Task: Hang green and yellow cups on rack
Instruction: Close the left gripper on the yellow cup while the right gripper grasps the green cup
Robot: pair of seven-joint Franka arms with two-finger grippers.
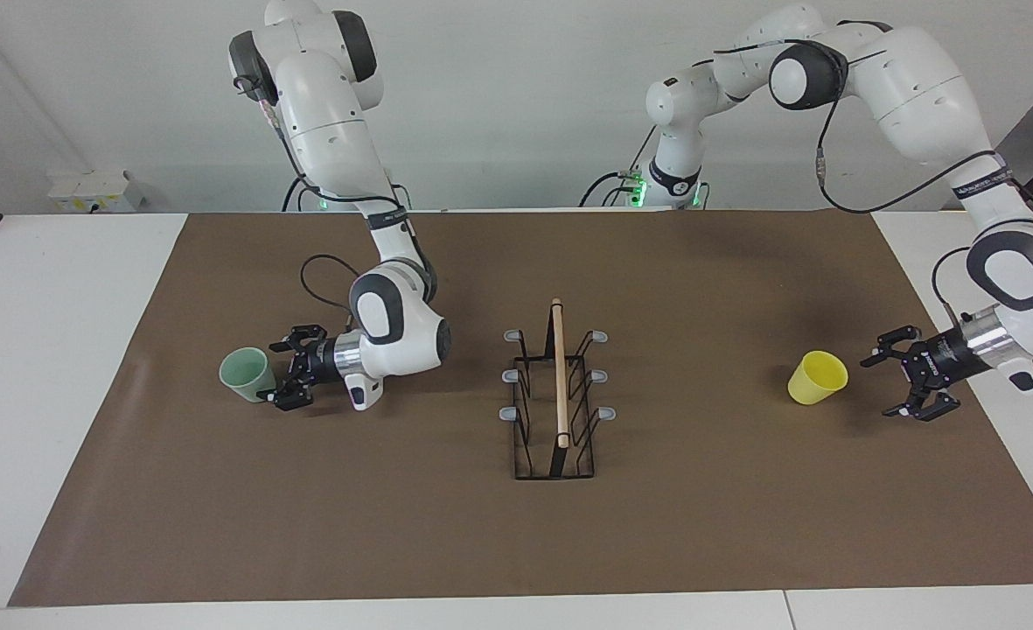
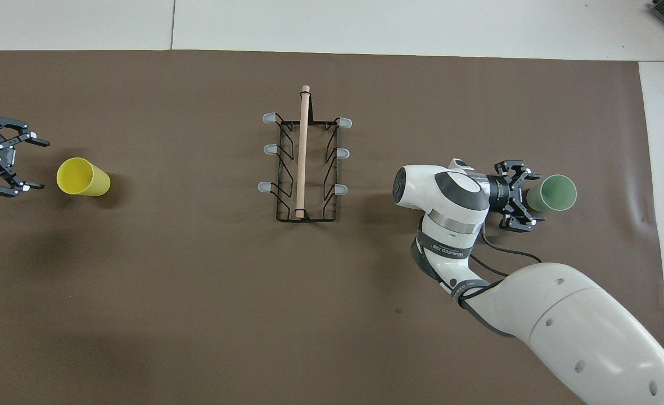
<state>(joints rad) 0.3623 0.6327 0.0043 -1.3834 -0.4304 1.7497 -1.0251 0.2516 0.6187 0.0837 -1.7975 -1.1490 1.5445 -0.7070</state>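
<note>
The pale green cup (image 1: 247, 374) stands upright on the brown mat toward the right arm's end of the table. My right gripper (image 1: 278, 372) lies level beside it, open, with a finger on either side of the cup's lower part (image 2: 556, 193). The yellow cup (image 1: 818, 377) stands upright toward the left arm's end. My left gripper (image 1: 882, 385) is open and points steeply down beside it, a short gap away, holding nothing (image 2: 40, 165). The black wire rack (image 1: 559, 376) with its wooden rod stands mid-table between the cups, with nothing on its grey-tipped prongs (image 2: 302, 152).
The brown mat (image 1: 516, 542) covers most of the white table (image 1: 44, 350). The right arm's wrist and cable hang low between the green cup and the rack.
</note>
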